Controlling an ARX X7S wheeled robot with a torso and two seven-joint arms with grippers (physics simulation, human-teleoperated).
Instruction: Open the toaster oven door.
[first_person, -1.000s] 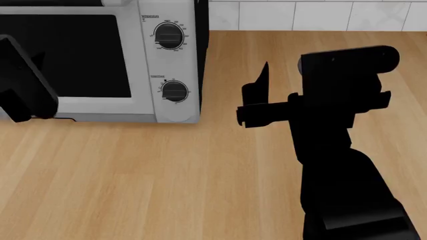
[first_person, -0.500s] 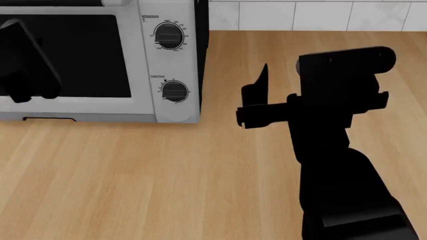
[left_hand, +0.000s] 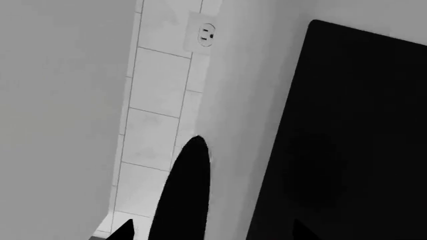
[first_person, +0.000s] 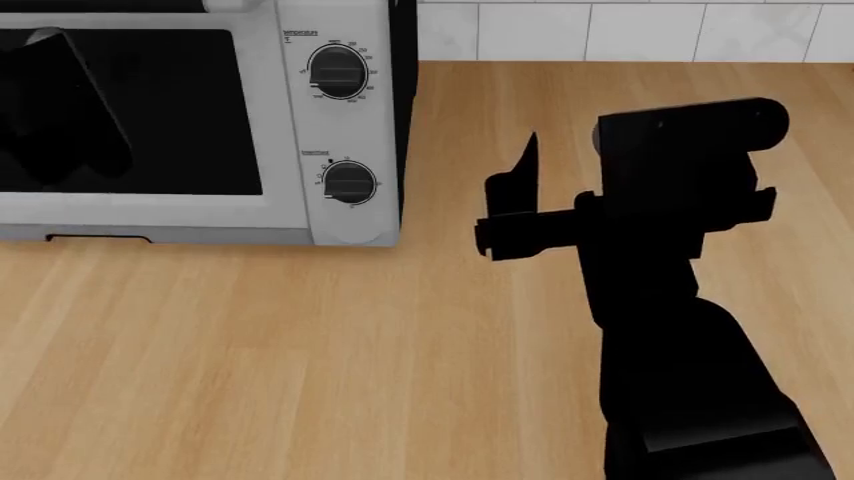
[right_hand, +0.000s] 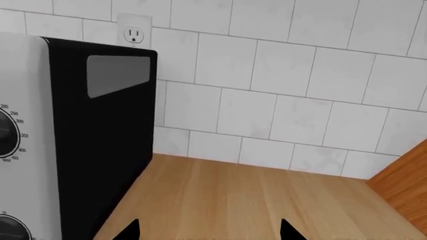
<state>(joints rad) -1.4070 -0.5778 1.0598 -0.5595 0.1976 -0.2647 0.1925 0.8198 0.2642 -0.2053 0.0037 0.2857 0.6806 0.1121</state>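
The boxy silver-white toaster oven (first_person: 287, 120) has a dark glass window, two black round knobs and a black side panel. The wooden counter (first_person: 267, 350) is light tan with grain; the wall tiles (right_hand: 267, 75) are white.

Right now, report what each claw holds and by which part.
Nothing held. The right claw hangs open over the bare counter. The left claw sits before the toaster oven door; no grip shows.

Dial numbers 200, 250, 300 on the toaster oven (right_hand: 27, 130) (knob labels blurred)
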